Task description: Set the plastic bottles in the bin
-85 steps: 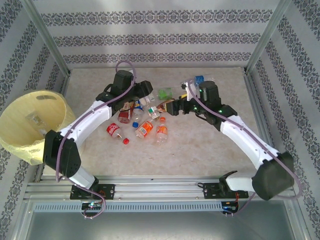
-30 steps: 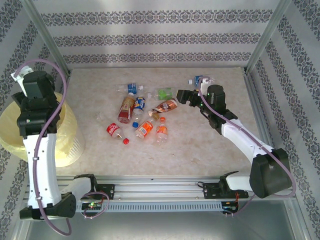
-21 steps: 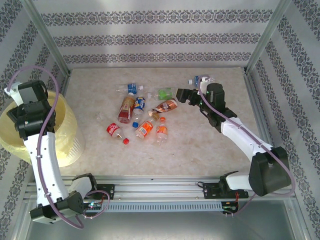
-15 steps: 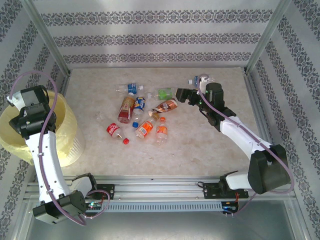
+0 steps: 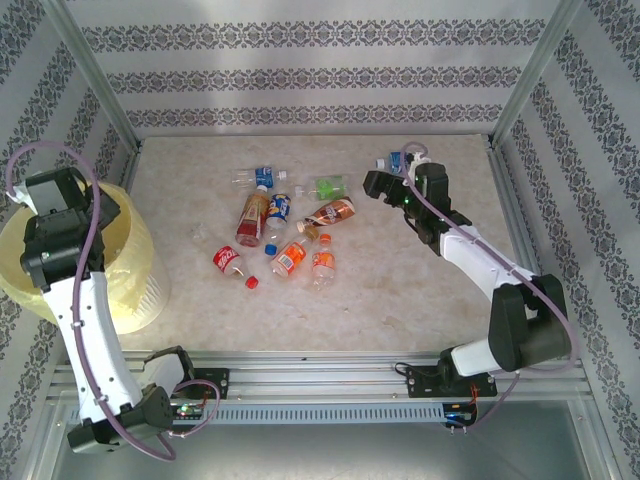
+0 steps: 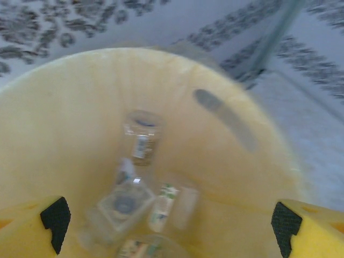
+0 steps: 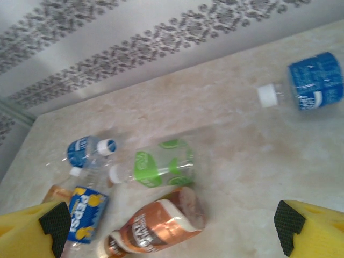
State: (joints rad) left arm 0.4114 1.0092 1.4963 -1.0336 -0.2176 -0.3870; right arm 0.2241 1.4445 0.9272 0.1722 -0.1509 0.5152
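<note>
Now, at release, left gripper [image 6: 169, 217] hangs apart, empty, over the bin [image 6: 70, 107]; right gripper [image 7: 169, 223], also apart, should lower onto the blue-labelled bottle [image 7: 161, 164] toward the tabletop's [image 5: 400, 300] far edge.

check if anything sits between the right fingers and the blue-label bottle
Nothing visible blocks it. From the top view, bare table separates the open right fingers from the blue-label bottle.

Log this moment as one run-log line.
left hand: open, over bin | bin: several bottles inside | right hand: open, near blue-label bottle | table: loose bottles
</note>
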